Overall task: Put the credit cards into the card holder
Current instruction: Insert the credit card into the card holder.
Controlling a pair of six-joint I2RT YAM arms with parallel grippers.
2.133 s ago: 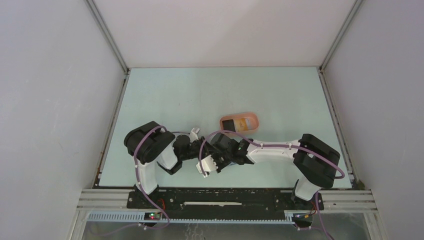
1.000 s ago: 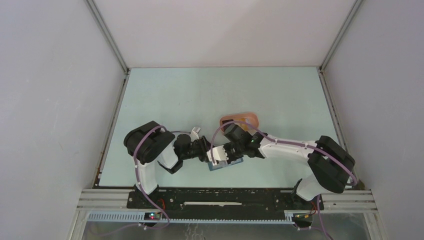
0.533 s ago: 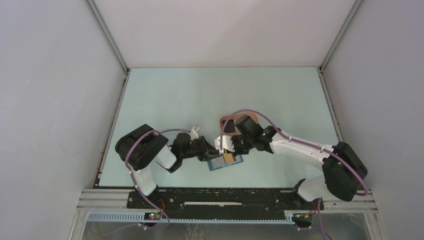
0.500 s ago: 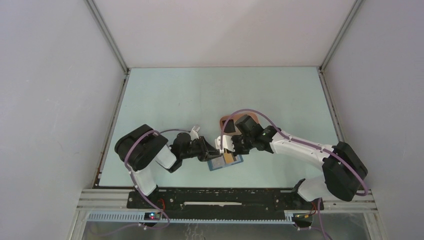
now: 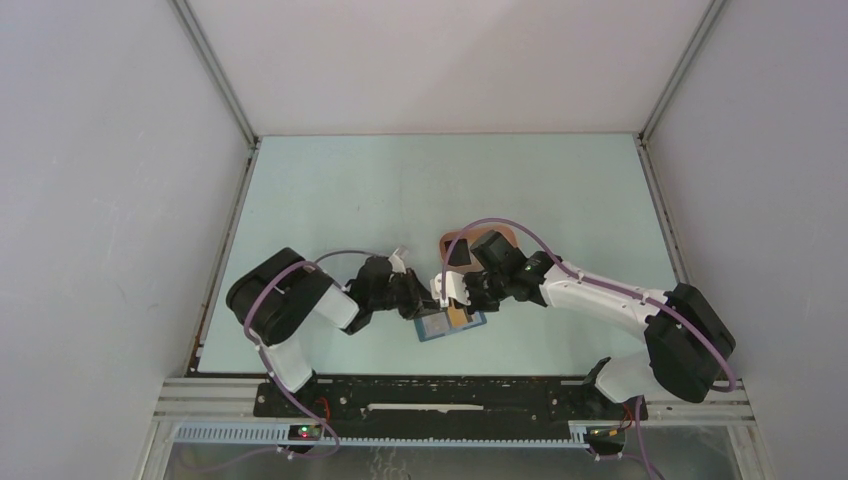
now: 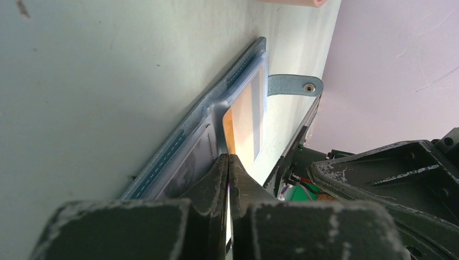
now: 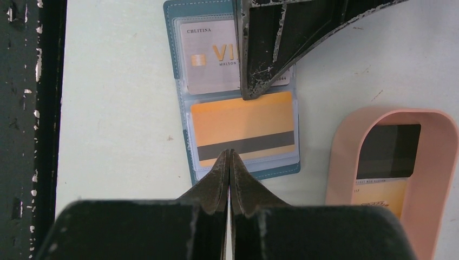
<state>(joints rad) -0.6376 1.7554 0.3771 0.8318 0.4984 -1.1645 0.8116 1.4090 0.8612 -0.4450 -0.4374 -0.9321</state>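
Observation:
The blue card holder (image 5: 450,327) lies open near the table's front edge. In the right wrist view (image 7: 174,59) it holds a pale printed card (image 7: 208,65) in one slot and an orange card (image 7: 243,116) with a dark stripe in the other. My left gripper (image 5: 427,307) is shut, its tips (image 7: 250,93) resting on the fold between the slots. My right gripper (image 7: 230,155) is shut and empty, just over the orange card's near edge. In the left wrist view the holder (image 6: 178,141) shows edge-on at my left gripper's tips (image 6: 228,158), with its snap tab (image 6: 292,85).
A salmon-pink oval tray (image 7: 338,146) stands just beyond the holder, with a black card (image 7: 388,143) and a pale yellow card (image 7: 384,192) inside. In the top view the right arm partly covers the tray (image 5: 505,233). The black frame rail (image 7: 27,108) runs along the table's front.
Over two seconds my right arm moved up and back a little over the holder toward the tray, partly uncovering the orange card. In the last half second only the left arm shifted slightly.

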